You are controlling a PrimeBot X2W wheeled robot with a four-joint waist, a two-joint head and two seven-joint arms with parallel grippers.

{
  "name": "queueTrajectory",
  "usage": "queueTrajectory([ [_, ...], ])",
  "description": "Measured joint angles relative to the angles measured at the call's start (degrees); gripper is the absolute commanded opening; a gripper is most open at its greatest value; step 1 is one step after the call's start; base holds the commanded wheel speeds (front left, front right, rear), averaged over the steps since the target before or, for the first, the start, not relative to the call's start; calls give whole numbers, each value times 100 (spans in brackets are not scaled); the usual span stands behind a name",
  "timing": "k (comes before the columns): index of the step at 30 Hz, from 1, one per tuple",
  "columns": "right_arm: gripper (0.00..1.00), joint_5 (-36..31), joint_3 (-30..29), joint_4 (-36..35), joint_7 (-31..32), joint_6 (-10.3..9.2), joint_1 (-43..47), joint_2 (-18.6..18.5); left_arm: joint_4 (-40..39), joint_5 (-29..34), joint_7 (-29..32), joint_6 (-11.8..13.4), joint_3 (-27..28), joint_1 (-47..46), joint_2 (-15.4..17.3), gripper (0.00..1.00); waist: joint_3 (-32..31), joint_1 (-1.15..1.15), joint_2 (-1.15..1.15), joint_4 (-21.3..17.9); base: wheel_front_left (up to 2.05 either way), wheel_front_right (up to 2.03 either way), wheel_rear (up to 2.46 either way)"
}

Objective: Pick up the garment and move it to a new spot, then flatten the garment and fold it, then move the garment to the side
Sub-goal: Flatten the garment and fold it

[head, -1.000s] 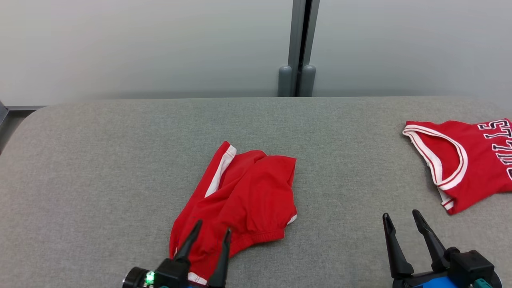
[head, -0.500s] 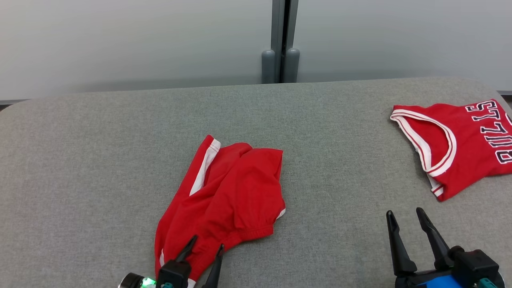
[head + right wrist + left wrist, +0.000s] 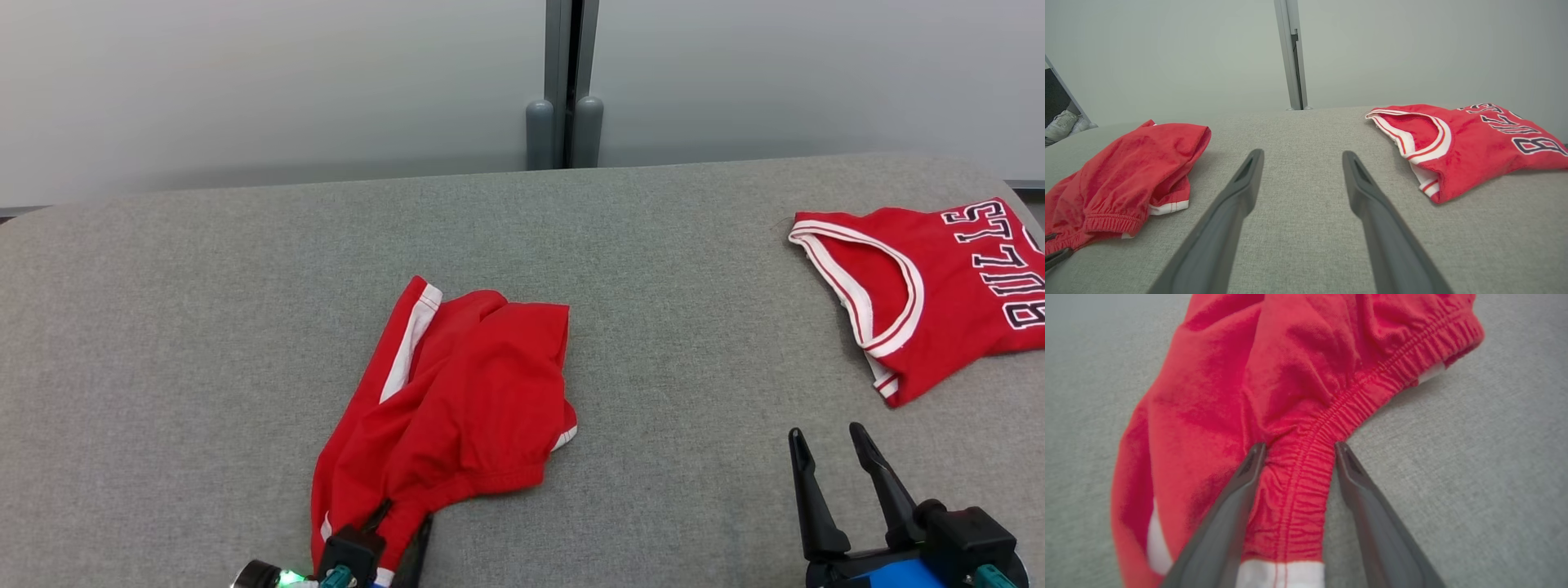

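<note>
The garment, a pair of red shorts [image 3: 465, 384] with white side stripes, lies crumpled on the grey padded table [image 3: 163, 327] left of centre. My left gripper [image 3: 404, 527] is at the shorts' near end, low on the cloth. In the left wrist view its two fingers [image 3: 1237, 490] straddle the gathered elastic waistband [image 3: 1306, 457], jaws still apart with the band bunched between them [image 3: 1299, 448]. My right gripper [image 3: 824, 431] hovers open over bare table at the lower right, nothing between its fingers [image 3: 1302, 154]. The right wrist view has the shorts [image 3: 1135, 163] at its left.
A red jersey [image 3: 939, 286] with white trim and dark lettering lies at the table's right edge, also in the right wrist view [image 3: 1474, 143]. Behind the table stands a pale wall with a grey post [image 3: 563, 82]. Bare grey surface lies between the two clothes.
The head camera has shifted, so the whole scene slid left. My left gripper has sunk onto the shorts' near waistband and its jaws have narrowed a little. The right gripper is unchanged.
</note>
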Motion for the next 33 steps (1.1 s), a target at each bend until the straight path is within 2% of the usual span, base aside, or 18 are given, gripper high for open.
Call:
queueTrajectory([
  [1, 100, 0, -12, 2, 0, 0, 0, 0, 55, -4, 0, 0, -8, -43, -1, 0, -2, 0, 0, 4, 0, 0, 0],
  [7, 100, 34, -64, -1, -9, 0, 9, 0, 1, -109, -9, 36, 142, -202, 123, 0, -55, 1, 0, 95, 0, 0, 0],
  [16, 100, 42, -34, 11, -34, 0, 61, 0, -486, -475, -26, 108, 922, -680, 1121, 0, -124, 1, 0, 141, 0, 0, 0],
  [19, 100, 41, -29, 42, -32, 0, 64, 0, -419, -599, 91, 101, 1046, -808, 1258, 0, -141, 0, 0, 102, 0, 0, 0],
  [20, 100, 41, -27, 55, -32, 0, 66, 0, -389, -632, 112, 104, 1077, -827, 1271, 7, -141, 1, 0, 86, 0, 0, 0],
  [21, 100, 41, -21, 68, -32, 0, 66, 0, -349, -687, 136, 108, 1107, -847, 1271, 65, -145, 0, 0, 75, 0, 0, 0],
  [22, 100, 42, -14, 80, -32, 0, 69, 0, -320, -703, 141, 109, 1117, -861, 1276, 100, -150, 1, 0, 61, 0, 0, 0],
  [26, 100, 54, -32, 125, -32, 0, 94, 1, -367, -846, 34, 108, 1232, -921, 1230, 100, -201, 1, 0, 55, 0, 0, 0],
  [28, 100, 64, -68, 145, -33, -1, 131, 0, -506, -859, -3, 108, 1230, -916, 1096, 100, -242, 0, 0, 88, 0, 0, 0],
  [33, 100, 98, -118, 179, -37, 0, 227, 0, -1355, -914, -29, 175, 1386, -566, 795, 100, -320, 0, -1, 212, 0, 0, 0],
])
